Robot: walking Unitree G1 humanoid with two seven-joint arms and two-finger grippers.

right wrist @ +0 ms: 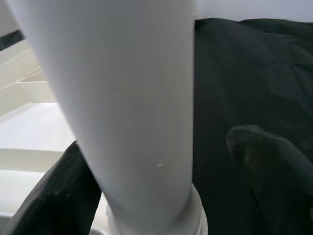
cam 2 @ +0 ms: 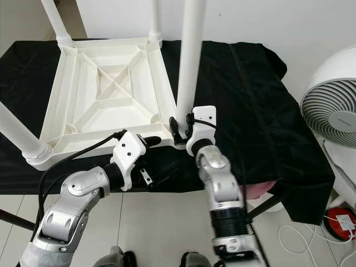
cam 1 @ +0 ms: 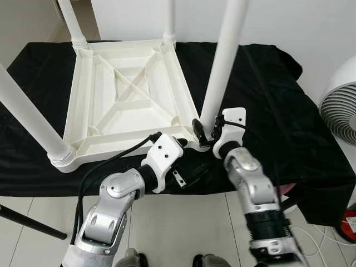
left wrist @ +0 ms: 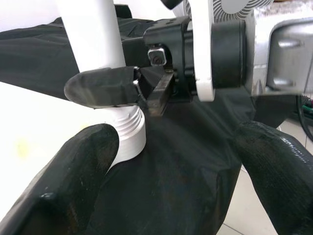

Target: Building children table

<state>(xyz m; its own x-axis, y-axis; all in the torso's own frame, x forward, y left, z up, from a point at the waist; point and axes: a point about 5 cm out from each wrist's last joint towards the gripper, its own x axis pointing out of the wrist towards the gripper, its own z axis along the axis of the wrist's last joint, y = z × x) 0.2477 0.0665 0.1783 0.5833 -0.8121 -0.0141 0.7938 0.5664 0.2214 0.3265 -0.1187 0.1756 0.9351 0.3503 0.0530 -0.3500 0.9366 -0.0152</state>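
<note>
The upturned white tabletop [cam 1: 130, 100] lies on the black-draped counter [cam 1: 278, 111]. Its near-right leg [cam 1: 222, 67] is flanked at the base by the right end effector's open fingers. The left end effector [cam 1: 183, 167] is held wide beside it (empty). If the leg is turned crooked, the thread could probably jam.

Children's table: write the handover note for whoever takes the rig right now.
Right pincer: fingers on either side of the near right leg at its base; they do not clamp it.
Left pincer: open, beside the same corner, holding nothing.
Tabletop: upside down on the black cloth.
Done: all four legs stand in their corner sockets, including the near left leg.
Left: confirm the near right leg is fully tight, which these views do not settle, then turn the table upright.
</note>
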